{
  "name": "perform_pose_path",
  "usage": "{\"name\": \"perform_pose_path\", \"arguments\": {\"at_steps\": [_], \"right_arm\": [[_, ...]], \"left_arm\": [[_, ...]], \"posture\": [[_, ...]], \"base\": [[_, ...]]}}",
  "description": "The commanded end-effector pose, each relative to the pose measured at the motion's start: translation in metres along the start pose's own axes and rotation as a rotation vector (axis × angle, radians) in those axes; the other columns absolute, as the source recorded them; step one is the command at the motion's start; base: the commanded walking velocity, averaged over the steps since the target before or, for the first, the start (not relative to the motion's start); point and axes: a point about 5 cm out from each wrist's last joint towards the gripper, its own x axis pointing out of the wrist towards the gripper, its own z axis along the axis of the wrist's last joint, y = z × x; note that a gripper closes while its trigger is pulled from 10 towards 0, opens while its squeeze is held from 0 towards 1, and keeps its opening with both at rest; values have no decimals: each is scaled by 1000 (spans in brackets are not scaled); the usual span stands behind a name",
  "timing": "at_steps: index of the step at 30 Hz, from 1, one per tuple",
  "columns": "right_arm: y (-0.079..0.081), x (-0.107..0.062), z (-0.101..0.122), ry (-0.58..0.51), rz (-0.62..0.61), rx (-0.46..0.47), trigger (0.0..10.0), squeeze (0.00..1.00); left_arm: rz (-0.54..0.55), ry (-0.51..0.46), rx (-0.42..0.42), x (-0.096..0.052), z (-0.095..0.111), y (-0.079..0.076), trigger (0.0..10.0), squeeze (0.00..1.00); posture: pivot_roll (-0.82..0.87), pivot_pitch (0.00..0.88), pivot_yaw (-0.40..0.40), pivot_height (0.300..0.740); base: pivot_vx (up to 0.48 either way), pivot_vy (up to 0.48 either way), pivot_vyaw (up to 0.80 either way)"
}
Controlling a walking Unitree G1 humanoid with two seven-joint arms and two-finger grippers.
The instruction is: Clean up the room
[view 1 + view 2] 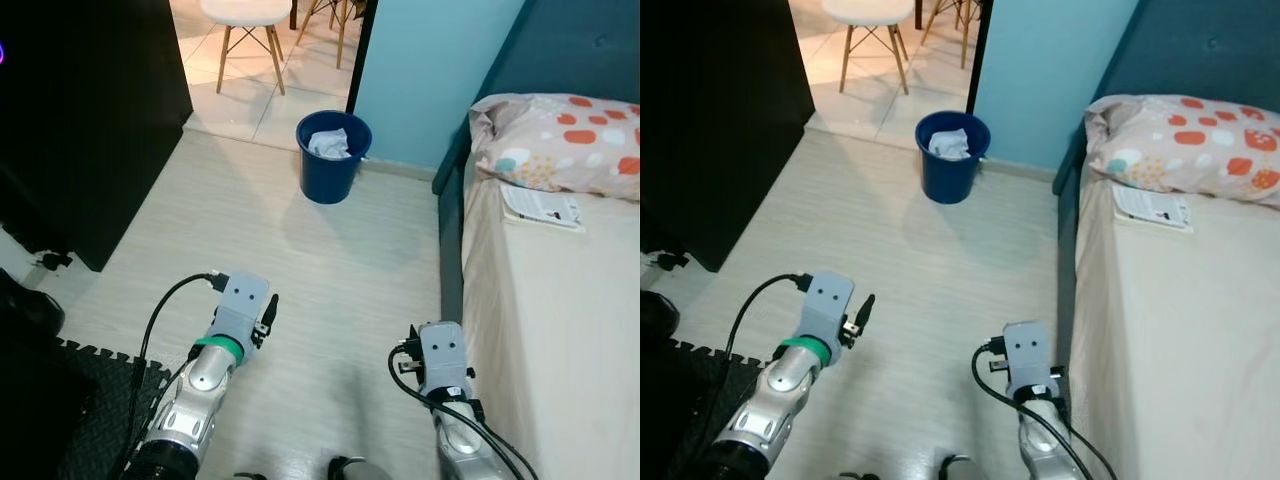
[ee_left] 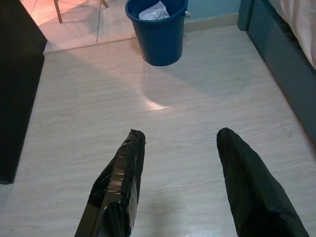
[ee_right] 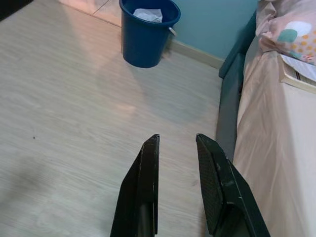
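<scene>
A blue bin (image 1: 328, 172) stands on the pale wooden floor by the teal wall, with crumpled white paper (image 1: 330, 143) inside it. A white printed booklet (image 1: 542, 205) lies on the bed (image 1: 560, 340) just below a spotted pillow (image 1: 565, 140). My left gripper (image 2: 180, 132) hovers low over bare floor, open, with nothing between its fingers; the bin (image 2: 158, 34) is some way ahead of it. My right gripper (image 3: 177, 137) is also open and empty, close to the bed's teal side, with the bin (image 3: 144, 42) ahead. Both arms (image 1: 215, 350) are held forward.
A black cabinet (image 1: 90, 120) fills the left side. Dark foam mat tiles (image 1: 90, 400) lie at the lower left. Behind the bin a doorway opens onto a tiled room with a white chair (image 1: 245, 15). Bare floor stretches between me and the bin.
</scene>
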Motion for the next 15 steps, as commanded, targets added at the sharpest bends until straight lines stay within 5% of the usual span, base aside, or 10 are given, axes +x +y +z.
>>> {"name": "perform_pose_path", "arguments": {"at_steps": [1, 15], "right_arm": [[-3, -4, -7, 32, -25, 6, 10000, 0], [1, -2, -6, 37, -60, 31, 10000, 0]], "left_arm": [[-21, 42, 8, -1, -8, -2, 10000, 0], [-63, 22, 41, 10, 4, -3, 10000, 0]], "posture": [[-159, 113, 78, 740], [-163, 90, 106, 740]], "base": [[0, 0, 0], [0, 0, 0]]}}
